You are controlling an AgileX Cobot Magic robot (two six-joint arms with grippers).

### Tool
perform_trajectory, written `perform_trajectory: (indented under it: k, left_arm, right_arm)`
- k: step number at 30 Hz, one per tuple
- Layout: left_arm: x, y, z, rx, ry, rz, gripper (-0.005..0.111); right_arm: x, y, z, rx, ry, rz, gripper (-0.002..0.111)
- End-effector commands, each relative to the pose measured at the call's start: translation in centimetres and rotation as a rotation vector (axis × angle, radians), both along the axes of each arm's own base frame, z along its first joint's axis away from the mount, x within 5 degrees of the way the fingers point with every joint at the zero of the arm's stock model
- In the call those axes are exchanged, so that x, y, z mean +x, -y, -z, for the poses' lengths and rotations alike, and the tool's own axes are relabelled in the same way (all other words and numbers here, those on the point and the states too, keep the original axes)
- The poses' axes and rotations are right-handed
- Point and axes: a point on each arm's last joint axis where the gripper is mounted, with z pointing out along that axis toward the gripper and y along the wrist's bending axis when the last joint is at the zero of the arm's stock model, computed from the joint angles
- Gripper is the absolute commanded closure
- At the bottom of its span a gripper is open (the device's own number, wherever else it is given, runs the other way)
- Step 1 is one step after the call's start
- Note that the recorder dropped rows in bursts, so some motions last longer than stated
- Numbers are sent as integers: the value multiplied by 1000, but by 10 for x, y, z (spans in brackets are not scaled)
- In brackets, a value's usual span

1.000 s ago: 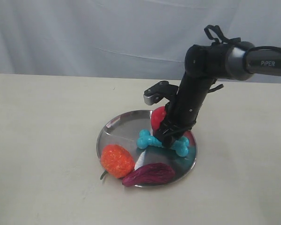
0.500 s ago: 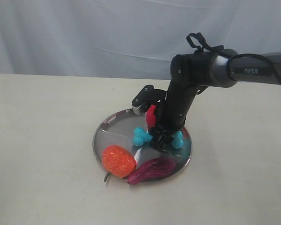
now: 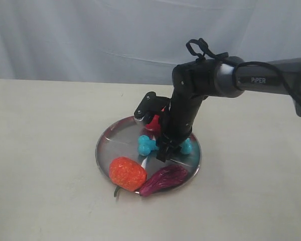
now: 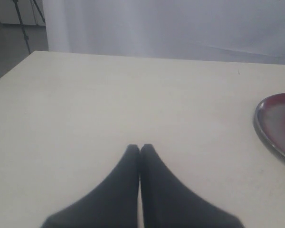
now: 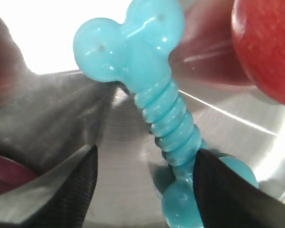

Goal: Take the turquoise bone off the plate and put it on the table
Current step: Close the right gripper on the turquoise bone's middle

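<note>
1. Pale beige table, with a white curtain behind it. My left gripper hangs over the bare top, its fingers pressed together with nothing between them.
2. Silver plate lies directly under my right gripper. Its rim is well off to the side of my left fingers.
3. Orange toy and purple toy sit at the plate's rim, clear of my right fingers. Red toy is just beside my right gripper.
4. Turquoise bone lies on the plate, its ribbed shaft between my right fingers.
5. Right fingers are spread wide and not clamped. One touches the shaft near a knob; the other stands apart, with bare metal showing in the gap.
</note>
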Motion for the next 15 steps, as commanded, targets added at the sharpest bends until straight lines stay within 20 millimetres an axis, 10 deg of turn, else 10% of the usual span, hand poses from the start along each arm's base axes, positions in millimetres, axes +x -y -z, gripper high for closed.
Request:
perform_trajectory:
  k: [1,15]
  left_arm:
    - [0,0,0,-10,5,-5,107]
    - [0,0,0,-10,5,-5,107]
  right_arm:
    - [2,-1,2,-9,14,-7,51]
    - [9,0,-10,-15,41,-1,51]
